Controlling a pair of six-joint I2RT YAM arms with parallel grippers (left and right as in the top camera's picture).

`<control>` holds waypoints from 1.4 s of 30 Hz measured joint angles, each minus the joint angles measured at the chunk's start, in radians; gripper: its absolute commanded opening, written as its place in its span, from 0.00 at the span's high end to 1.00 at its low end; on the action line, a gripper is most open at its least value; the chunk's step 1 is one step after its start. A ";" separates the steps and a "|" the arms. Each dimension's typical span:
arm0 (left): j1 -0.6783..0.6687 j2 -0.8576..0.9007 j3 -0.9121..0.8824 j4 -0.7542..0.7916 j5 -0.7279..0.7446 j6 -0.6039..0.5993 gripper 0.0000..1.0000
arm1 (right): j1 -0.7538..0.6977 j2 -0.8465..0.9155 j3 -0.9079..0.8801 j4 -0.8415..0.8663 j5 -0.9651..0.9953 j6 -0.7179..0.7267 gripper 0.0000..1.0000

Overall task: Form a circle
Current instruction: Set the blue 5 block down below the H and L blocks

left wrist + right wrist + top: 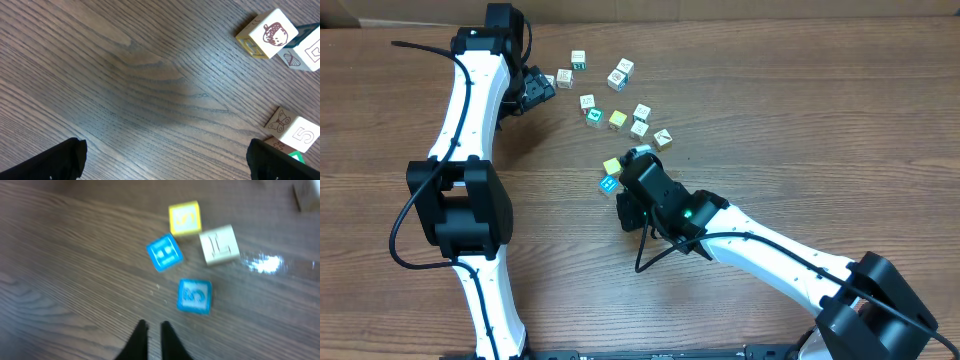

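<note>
Desk [770, 90]: dark wood-grain surface. Small printed cubes [617, 80] lie directly on it in a loose, irregular scatter toward the far centre. At the near edge of the scatter, a yellow cube [612, 166] and a blue cube [609, 184] sit just beside each other. A white cube [219, 244] lies just beside the yellow one.

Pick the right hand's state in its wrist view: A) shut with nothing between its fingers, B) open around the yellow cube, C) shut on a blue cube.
A: the right hand has its fingers closed on nothing, stopping short of the nearest blue cube.
</note>
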 measured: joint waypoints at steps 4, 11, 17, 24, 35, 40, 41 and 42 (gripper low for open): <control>0.000 0.000 0.000 0.000 0.000 0.000 0.01 | 0.000 0.011 -0.069 0.064 0.001 0.075 0.96; 0.000 0.000 0.000 0.000 0.000 0.000 0.01 | 0.000 0.131 -0.081 0.120 0.005 0.151 0.96; 0.000 0.000 0.000 0.000 0.000 0.000 0.01 | -0.012 0.154 -0.085 0.128 0.005 0.171 0.96; 0.000 0.000 0.000 0.000 0.000 0.000 0.00 | -0.044 0.154 -0.085 0.130 0.005 0.178 0.96; 0.000 0.000 0.000 0.000 0.000 0.000 0.01 | -0.048 0.154 -0.085 0.138 0.002 0.181 0.96; 0.000 0.000 0.000 0.000 0.000 0.000 0.00 | -0.048 0.154 -0.085 0.132 -0.023 0.181 0.96; 0.000 0.000 0.000 0.000 0.000 0.000 0.00 | -0.048 0.154 -0.085 0.132 -0.026 0.181 0.96; 0.000 0.000 0.000 0.000 0.000 0.000 0.00 | -0.048 0.154 -0.085 0.133 -0.030 0.182 0.96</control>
